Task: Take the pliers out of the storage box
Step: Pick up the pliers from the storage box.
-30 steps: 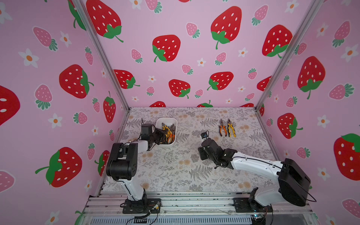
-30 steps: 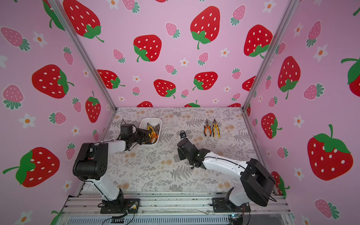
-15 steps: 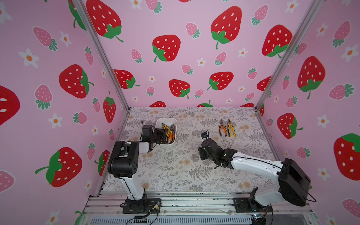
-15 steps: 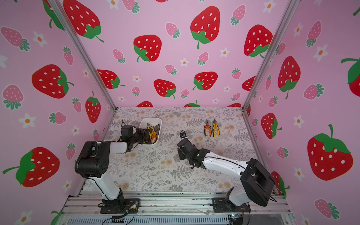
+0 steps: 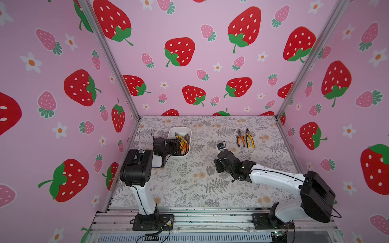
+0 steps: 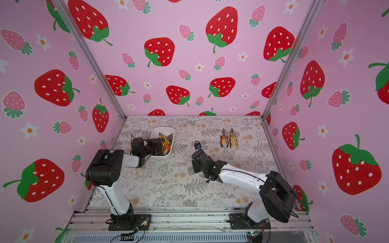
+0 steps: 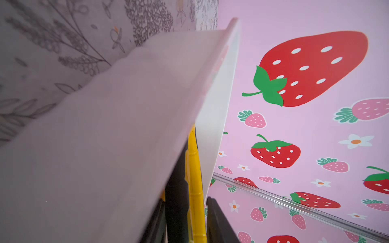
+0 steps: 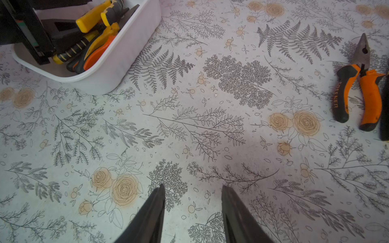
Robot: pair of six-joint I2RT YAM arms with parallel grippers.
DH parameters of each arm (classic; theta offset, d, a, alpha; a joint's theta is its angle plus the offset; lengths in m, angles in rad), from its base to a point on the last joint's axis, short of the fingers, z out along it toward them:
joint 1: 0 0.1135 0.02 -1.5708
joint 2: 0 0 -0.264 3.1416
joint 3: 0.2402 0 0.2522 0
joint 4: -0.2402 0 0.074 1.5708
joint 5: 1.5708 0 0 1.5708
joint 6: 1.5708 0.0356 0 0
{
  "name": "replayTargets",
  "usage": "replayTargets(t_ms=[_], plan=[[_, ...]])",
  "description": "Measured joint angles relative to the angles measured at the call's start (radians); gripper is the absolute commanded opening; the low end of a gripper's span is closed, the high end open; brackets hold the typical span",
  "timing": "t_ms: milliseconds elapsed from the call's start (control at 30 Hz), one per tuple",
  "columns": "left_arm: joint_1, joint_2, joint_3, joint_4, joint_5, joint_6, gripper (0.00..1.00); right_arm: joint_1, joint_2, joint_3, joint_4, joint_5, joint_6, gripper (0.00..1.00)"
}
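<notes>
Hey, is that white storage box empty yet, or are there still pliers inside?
Not empty: several pliers with yellow and orange handles lie piled in the storage box, as both top views and the right wrist view show.

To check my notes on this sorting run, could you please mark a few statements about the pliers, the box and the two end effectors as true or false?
1. The orange-handled pliers and the yellow-handled pliers lie on the table, outside the storage box. True.
2. The storage box is empty. False: several pliers lie in it.
3. The right end effector holds a plier. False: it is open and empty above the table.
4. The left end effector reaches into the storage box. True.
5. The two pliers on the table lie crossed over each other. False: they lie side by side.
</notes>
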Motion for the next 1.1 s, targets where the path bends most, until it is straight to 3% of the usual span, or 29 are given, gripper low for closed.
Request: replayTargets(t_ms=[300, 767, 800, 1100], plan=[[0.001, 0.018, 0.002, 0.029, -0.006, -0.019, 0.31, 0.0, 0.004, 0.0, 0.0, 0.0, 0.0, 0.49], [0.002, 0.017, 0.022, -0.02, -0.005, -0.002, 0.07, 0.0, 0.004, 0.0, 0.0, -0.001, 0.0, 0.49], [0.002, 0.014, 0.025, -0.032, -0.004, 0.004, 0.01, 0.0, 0.004, 0.0, 0.0, -0.001, 0.0, 0.49], [0.006, -0.116, 0.09, -0.369, 0.004, 0.242, 0.0, 0.0, 0.004, 0.0, 0.0, -0.001, 0.0, 0.49]])
